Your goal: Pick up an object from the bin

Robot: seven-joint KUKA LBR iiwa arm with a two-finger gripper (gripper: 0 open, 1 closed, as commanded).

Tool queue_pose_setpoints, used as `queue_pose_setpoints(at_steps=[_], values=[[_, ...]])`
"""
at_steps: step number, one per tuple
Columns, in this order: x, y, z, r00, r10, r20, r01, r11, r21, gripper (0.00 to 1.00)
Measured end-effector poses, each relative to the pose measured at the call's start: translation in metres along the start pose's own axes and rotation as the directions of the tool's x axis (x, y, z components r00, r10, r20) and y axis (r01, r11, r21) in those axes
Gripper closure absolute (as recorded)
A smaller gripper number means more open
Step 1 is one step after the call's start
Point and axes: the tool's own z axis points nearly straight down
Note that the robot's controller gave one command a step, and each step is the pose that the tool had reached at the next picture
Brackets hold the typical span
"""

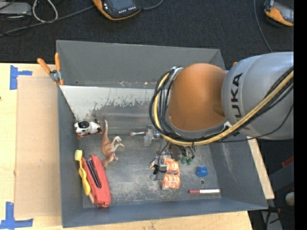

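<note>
My gripper (165, 160) pokes out from under the arm's orange cover, low over the middle of the bin floor. Directly below it lies an orange-and-white patterned packet (171, 177), and the gripper's dark tip is at the packet's upper left corner. A small green piece (186, 161) sits just right of the gripper, partly hidden by the arm. A small blue cap-like thing (202, 171) lies further right. Near the front wall rests a thin red-and-white pen (205, 191).
A tan toy dinosaur (110, 148) stands left of centre, with a white toy car (86, 126) by the left wall. A red case with a yellow tool (96, 178) lies at front left. A small metal part (146, 134) rests behind the gripper.
</note>
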Motion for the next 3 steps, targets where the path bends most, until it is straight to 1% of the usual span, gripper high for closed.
queue_pose_setpoints(at_steps=[1,2,3], values=[[-0.002,-0.001,-0.005,1.000,0.005,0.008,-0.005,1.000,-0.001,0.00],[-0.018,-0.100,0.132,0.997,-0.075,-0.002,0.075,0.997,0.000,0.00],[-0.025,-0.094,0.129,0.991,-0.129,0.015,0.129,0.992,-0.003,0.00]])
